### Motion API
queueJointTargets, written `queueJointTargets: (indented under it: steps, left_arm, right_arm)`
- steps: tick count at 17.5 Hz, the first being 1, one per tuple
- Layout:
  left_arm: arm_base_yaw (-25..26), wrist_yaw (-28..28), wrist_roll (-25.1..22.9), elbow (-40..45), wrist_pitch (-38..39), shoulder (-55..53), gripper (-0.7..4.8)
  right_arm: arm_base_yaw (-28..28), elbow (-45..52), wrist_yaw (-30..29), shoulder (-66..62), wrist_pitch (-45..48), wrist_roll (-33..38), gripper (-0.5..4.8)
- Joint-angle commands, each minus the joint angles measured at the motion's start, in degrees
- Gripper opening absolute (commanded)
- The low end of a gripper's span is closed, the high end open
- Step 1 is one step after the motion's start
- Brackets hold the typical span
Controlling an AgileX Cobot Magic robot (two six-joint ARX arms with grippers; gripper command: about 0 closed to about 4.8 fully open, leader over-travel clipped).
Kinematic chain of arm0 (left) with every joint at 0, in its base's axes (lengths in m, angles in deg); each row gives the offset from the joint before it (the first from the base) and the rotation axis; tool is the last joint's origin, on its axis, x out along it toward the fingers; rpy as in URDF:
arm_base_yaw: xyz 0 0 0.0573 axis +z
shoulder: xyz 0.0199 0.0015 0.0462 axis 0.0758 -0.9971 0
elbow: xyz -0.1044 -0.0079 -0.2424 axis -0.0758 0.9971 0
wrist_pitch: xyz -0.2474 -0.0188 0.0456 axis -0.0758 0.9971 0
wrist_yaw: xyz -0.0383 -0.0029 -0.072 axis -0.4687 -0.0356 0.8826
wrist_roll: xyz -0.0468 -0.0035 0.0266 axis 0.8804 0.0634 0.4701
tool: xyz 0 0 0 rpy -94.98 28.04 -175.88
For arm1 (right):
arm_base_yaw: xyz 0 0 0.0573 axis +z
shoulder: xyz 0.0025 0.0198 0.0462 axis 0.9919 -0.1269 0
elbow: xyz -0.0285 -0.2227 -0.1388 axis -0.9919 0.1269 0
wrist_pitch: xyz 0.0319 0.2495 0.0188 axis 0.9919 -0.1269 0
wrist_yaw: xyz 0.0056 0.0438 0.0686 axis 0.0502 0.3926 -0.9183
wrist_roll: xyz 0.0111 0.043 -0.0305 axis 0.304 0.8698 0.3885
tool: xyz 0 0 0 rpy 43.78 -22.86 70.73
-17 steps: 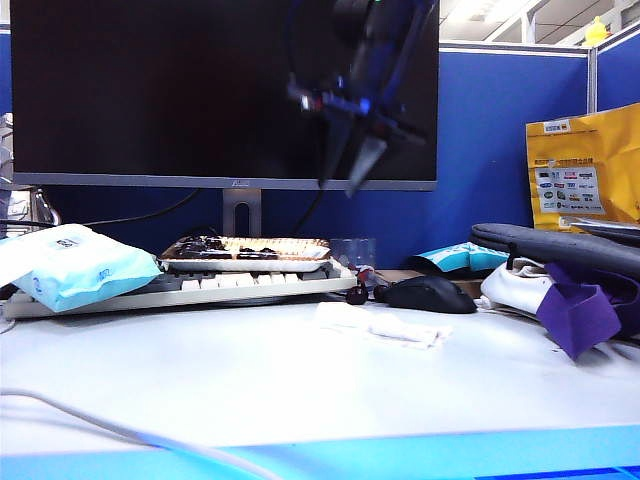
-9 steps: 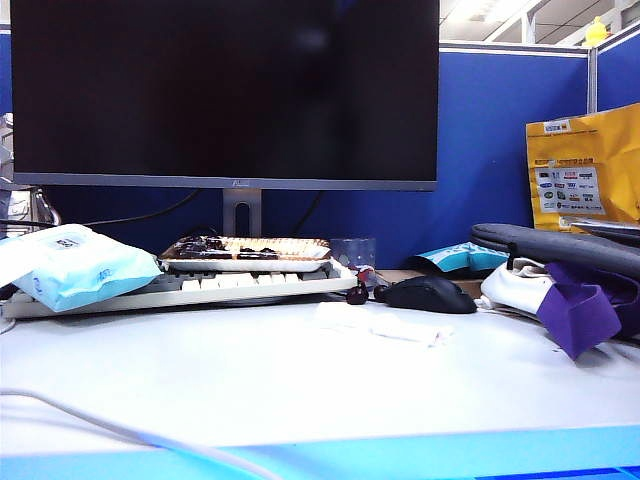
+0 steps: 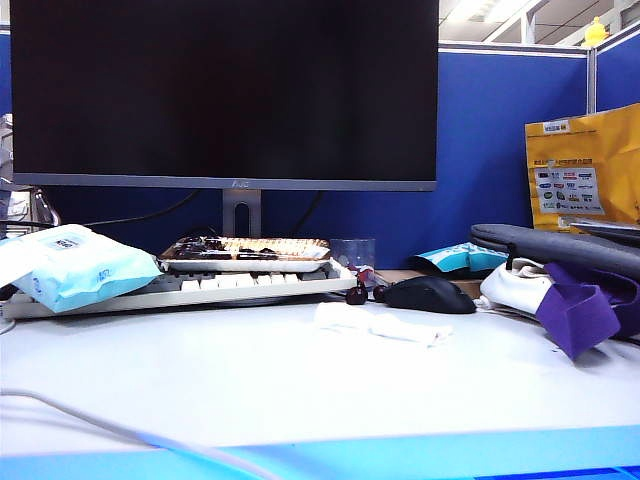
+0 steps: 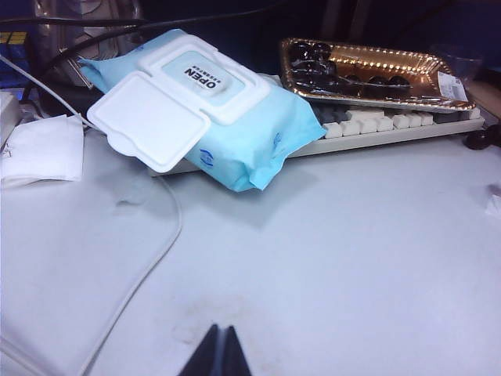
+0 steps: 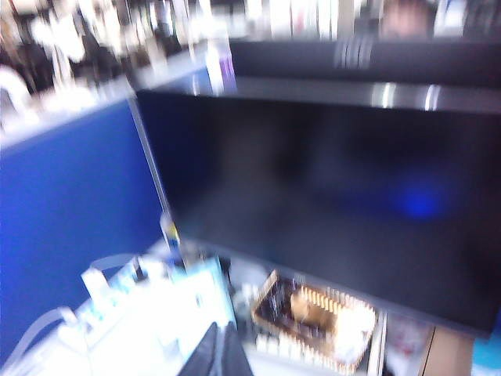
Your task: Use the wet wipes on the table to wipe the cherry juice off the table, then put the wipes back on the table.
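Note:
The wet wipes (image 3: 378,323), one crumpled white sheet, lie on the table (image 3: 300,390) just in front of the black mouse (image 3: 430,294), and nothing holds them. Neither arm shows in the exterior view. My left gripper (image 4: 220,333) is shut and empty, low over the table. A faint smear (image 4: 182,334) that may be the cherry juice lies just beside its tips. My right gripper (image 5: 218,333) is shut and empty in a blurred view, raised and facing the monitor (image 5: 329,196).
A light-blue wipes packet (image 3: 75,265) leans on the keyboard (image 3: 250,283), which carries a gold tray of cherries (image 3: 245,250). Two loose cherries (image 3: 357,295) sit by the mouse. A white cable (image 4: 149,266) crosses the left side, near a folded white paper (image 4: 43,149). Bags (image 3: 570,290) crowd the right.
A second ago the right arm hung in front of the monitor with its jaws apart. It has since left the exterior view, and its jaws are shut. The wipe has not moved.

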Motion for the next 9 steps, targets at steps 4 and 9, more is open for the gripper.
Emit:
queueJointTargets:
  steps: [4,9]
  left_arm:
    - [0.0,0.2,0.0,0.0,0.5,-0.1,-0.03]
    - [0.0,0.2,0.0,0.0,0.5,-0.1,-0.03]
  right_arm:
    - [0.0,3.1,4.4,18.2,-1.3,-1.4,-0.01]
    - [-0.1,51.6,18.9,42.6,14.8,-15.0,-0.01]
